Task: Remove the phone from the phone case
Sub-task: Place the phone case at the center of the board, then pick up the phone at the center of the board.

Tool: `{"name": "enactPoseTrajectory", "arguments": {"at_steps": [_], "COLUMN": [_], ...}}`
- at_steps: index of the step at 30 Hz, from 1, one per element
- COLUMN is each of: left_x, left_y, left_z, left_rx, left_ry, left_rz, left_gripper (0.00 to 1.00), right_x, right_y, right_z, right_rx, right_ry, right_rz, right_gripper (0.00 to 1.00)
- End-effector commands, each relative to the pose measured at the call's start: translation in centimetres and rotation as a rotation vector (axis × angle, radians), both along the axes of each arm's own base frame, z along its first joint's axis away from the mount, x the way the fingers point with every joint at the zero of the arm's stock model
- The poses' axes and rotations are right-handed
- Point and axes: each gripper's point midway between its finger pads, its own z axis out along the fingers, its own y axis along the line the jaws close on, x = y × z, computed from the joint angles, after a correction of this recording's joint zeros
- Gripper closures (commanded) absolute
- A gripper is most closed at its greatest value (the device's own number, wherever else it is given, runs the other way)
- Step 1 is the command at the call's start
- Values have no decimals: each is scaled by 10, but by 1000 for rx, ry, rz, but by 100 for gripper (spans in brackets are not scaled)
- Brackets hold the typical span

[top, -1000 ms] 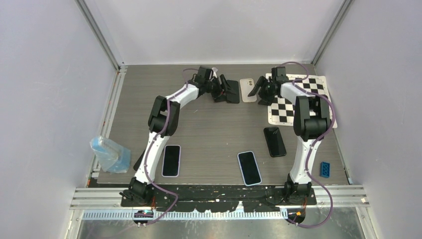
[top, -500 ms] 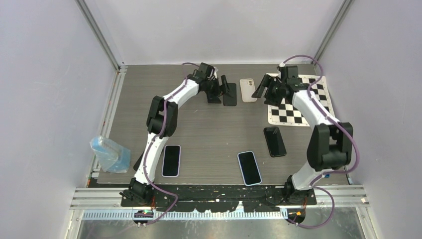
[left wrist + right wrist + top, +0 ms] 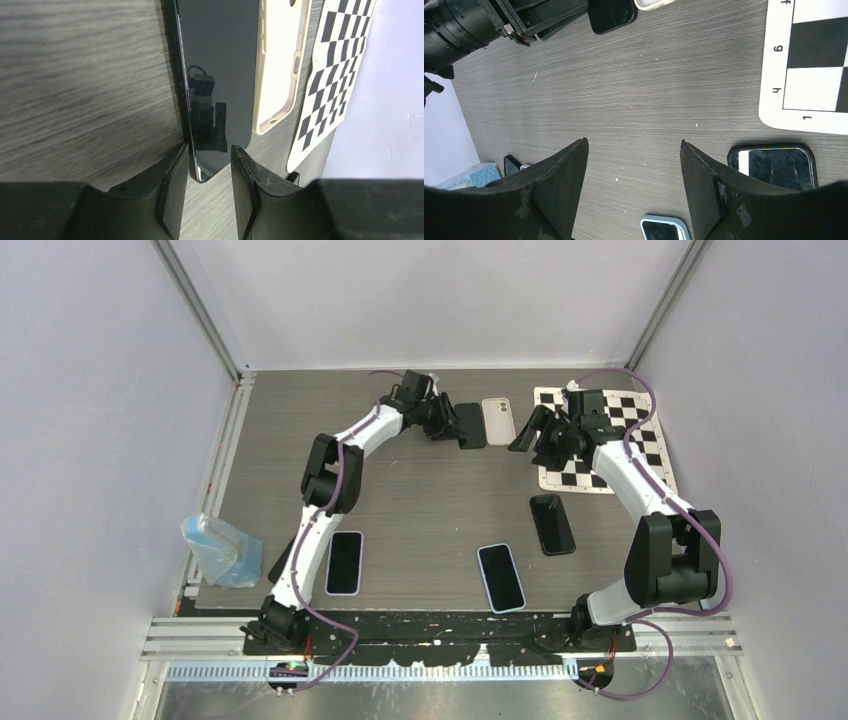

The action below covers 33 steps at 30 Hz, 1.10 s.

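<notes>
While the right pincer hangs wide open and empty over the tabletop, the left pincer stands narrowed onto the near end of the black phone, only the left finger at a long edge. Cream phone case: just beside the phone, farther along.
</notes>
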Motion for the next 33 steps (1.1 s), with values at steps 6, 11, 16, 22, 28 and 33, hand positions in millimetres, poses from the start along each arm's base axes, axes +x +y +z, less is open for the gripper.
{"name": "enactPoseTrajectory", "arguments": {"at_steps": [6, 11, 16, 22, 28, 33], "left_x": [9, -5, -38, -96, -146, -174], "left_y": [7, 28, 62, 104, 130, 167], "left_z": [-5, 48, 115, 149, 150, 161], "left_rx": [70, 126, 205, 335, 369, 465], "left_ry": [-66, -157, -252, -317, -341, -363], "left_rz": [19, 31, 60, 67, 34, 62], "left_gripper": [55, 38, 23, 4, 0, 0], "right_x": [-2, -22, -42, -71, -123, -153], "right_y": [0, -7, -18, 6, 24, 36], "right_z": [30, 32, 33, 30, -5, -22], "right_rx": [25, 9, -19, -177, -325, -342], "right_ry": [-88, -74, -71, -60, 26, 53], "right_rz": [-34, -72, -136, -30, 47, 77], "right_gripper": [32, 30, 10, 7, 7, 9]}}
